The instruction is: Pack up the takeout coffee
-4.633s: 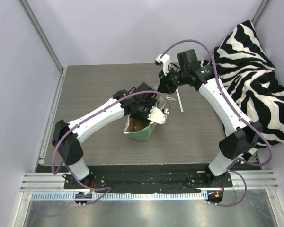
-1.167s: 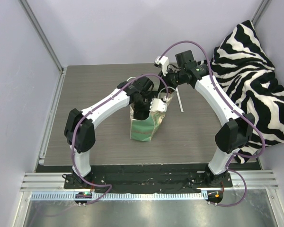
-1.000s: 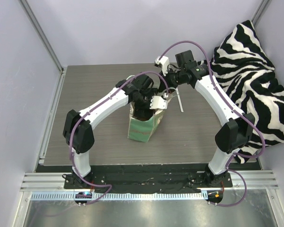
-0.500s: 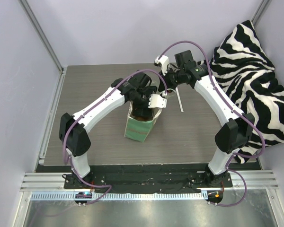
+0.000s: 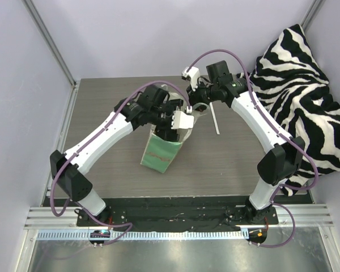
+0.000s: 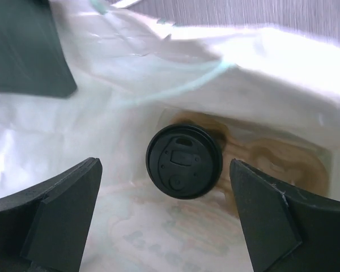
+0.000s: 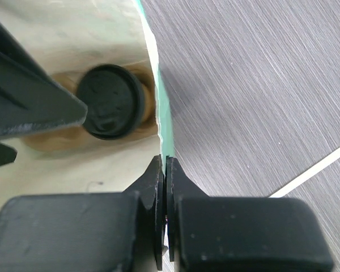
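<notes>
The takeout coffee (image 6: 183, 161) shows its round black lid deep inside the mint-green paper bag (image 5: 160, 154), standing in a brown pulp carrier (image 6: 277, 156). My left gripper (image 6: 170, 226) hangs open above it in the bag's mouth, and its fingers (image 6: 56, 218) stand wide on either side, clear of the lid. My right gripper (image 7: 164, 165) is shut on the bag's green rim (image 7: 164, 127) and holds that side up. The right wrist view shows the lid (image 7: 110, 102) inside the bag too. In the top view both grippers meet at the bag's mouth: left gripper (image 5: 171, 131), right gripper (image 5: 192, 110).
A thin white strip (image 5: 215, 122) lies on the grey table just right of the bag. A zebra-striped cushion (image 5: 306, 90) fills the right edge beyond the table. Pale walls close in on the back and left.
The left arm's elbow has swung out to the left while its gripper stays open over the bag's mouth. The bag's bottom has slid left. The right gripper keeps its pinch on the rim.
</notes>
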You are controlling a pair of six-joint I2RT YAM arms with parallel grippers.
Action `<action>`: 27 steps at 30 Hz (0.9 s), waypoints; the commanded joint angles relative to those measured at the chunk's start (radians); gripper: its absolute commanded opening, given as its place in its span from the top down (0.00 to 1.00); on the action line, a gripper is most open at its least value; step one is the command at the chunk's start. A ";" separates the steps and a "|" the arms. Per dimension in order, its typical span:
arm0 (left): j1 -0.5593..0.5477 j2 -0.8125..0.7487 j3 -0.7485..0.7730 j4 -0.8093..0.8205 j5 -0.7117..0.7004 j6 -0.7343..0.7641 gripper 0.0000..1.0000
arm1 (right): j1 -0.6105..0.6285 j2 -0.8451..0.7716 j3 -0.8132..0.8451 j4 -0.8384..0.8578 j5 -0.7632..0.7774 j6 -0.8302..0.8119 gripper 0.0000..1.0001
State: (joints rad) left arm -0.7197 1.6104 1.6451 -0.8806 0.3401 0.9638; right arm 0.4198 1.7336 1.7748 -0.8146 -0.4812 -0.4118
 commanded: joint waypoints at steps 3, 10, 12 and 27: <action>-0.012 -0.090 -0.036 0.132 0.068 0.024 0.00 | 0.004 -0.065 -0.003 0.057 0.010 -0.004 0.99; -0.017 -0.106 -0.077 0.257 -0.012 -0.020 0.00 | 0.005 -0.071 0.003 0.055 0.015 -0.012 0.99; -0.015 -0.132 -0.103 0.345 -0.023 -0.060 0.00 | 0.007 -0.075 0.002 0.055 0.016 -0.013 0.99; 0.052 -0.126 0.067 0.612 -0.104 -0.457 0.00 | 0.016 -0.057 0.034 0.052 0.018 -0.010 0.83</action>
State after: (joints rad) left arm -0.7094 1.4475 1.5768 -0.3546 0.2977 0.6601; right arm 0.4263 1.7191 1.7679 -0.8062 -0.4587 -0.4171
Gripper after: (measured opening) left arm 0.996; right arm 0.106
